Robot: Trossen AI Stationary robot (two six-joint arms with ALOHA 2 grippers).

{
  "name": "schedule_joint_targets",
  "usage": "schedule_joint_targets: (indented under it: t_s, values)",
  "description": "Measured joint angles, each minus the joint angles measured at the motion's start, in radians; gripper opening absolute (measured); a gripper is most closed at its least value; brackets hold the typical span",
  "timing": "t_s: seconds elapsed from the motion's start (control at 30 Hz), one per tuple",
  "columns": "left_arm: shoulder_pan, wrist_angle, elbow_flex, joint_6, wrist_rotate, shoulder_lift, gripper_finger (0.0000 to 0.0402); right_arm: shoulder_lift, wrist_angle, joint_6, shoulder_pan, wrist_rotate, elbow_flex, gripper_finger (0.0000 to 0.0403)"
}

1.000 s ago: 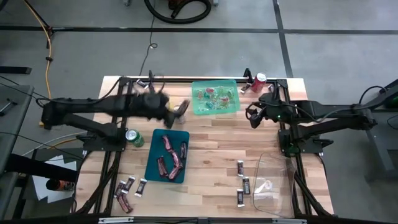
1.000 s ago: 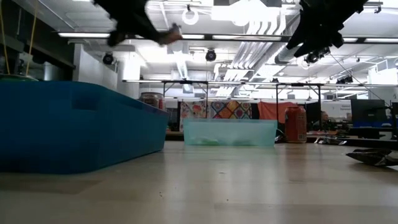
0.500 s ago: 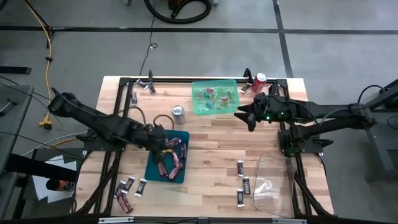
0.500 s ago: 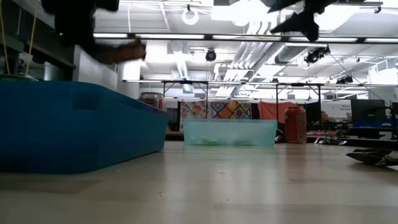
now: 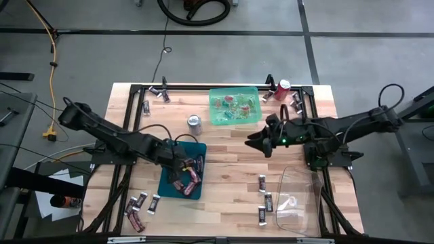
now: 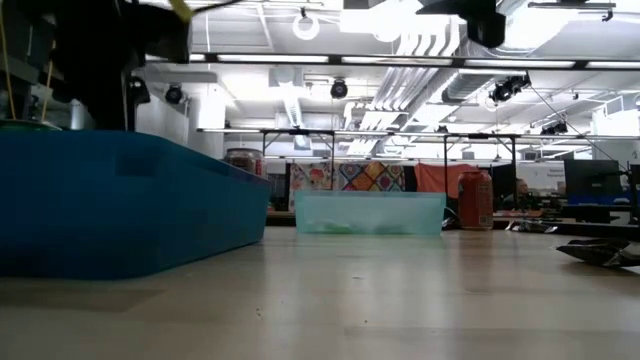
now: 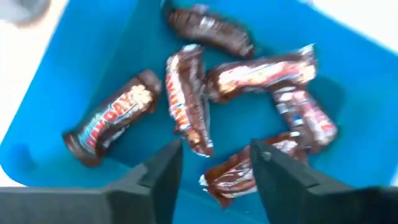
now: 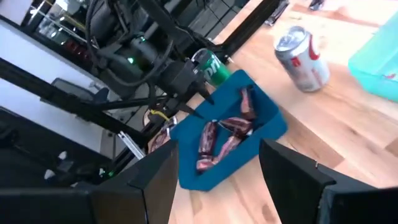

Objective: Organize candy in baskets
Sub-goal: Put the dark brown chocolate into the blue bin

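The dark teal basket (image 5: 165, 188) stands near the table's left middle and holds several brown and pinkish-red candy bars (image 7: 186, 102). My left gripper (image 5: 182, 163) hangs open just above them; one brown bar (image 7: 231, 177) lies in the basket below its fingers (image 7: 163, 168). My right gripper (image 5: 260, 142) hovers open over the table's middle with nothing between its fingers. The light green basket (image 5: 234, 106) at the far edge holds small green and red pieces. The clear basket (image 5: 298, 203) sits at the near right.
A silver can (image 5: 194, 122) stands between the teal and green baskets, a red can (image 5: 283, 87) at the far right, and a green can (image 8: 211, 68) left of the teal basket. Loose bars lie at the near left (image 5: 139, 207), beside the clear basket (image 5: 265, 199), and at the far corners (image 5: 159, 94).
My left gripper has swung from beside the green basket toward the table's near edge and come down over the teal basket. My right gripper has drifted toward the table's left and near edges, over the bare middle.
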Motion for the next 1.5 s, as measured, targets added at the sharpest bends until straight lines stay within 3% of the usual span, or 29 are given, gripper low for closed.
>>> schedule_joint_targets:
  t_s: [0.1,0.2,0.37,0.47,0.7,0.9,1.17,1.5]
  values:
    - [0.003,0.055,0.026,0.004,-0.014,-0.07,0.0208,0.026,-0.041,-0.014,0.013,0.064,0.053,0.0217]
    - [0.008,0.175,0.038,0.005,-0.098,-0.158,0.0227,0.038,-0.157,-0.042,0.015,0.131,0.119,0.0217]
    - [0.038,0.386,0.039,0.077,-0.287,-0.249,0.0233,0.042,-0.371,-0.062,0.007,0.274,0.212,0.0217]
    - [0.068,0.475,0.04,0.099,-0.321,-0.263,0.0231,0.042,-0.461,-0.08,-0.012,0.282,0.239,0.0217]
    - [0.107,0.527,0.038,0.014,-0.324,-0.256,0.023,0.059,-0.566,-0.111,-0.056,0.05,0.242,0.0217]
    - [0.122,0.54,0.038,-0.025,-0.327,-0.255,0.023,0.138,-0.584,-0.101,-0.055,-0.059,0.242,0.0217]
    - [0.144,0.542,0.038,0.07,-0.327,-0.255,0.023,0.385,-0.705,0.201,0.01,-0.243,0.242,0.0217]
    - [0.186,0.401,0.038,0.17,-0.225,-0.269,0.023,0.686,-0.761,0.555,0.14,-0.398,0.24,0.0217]
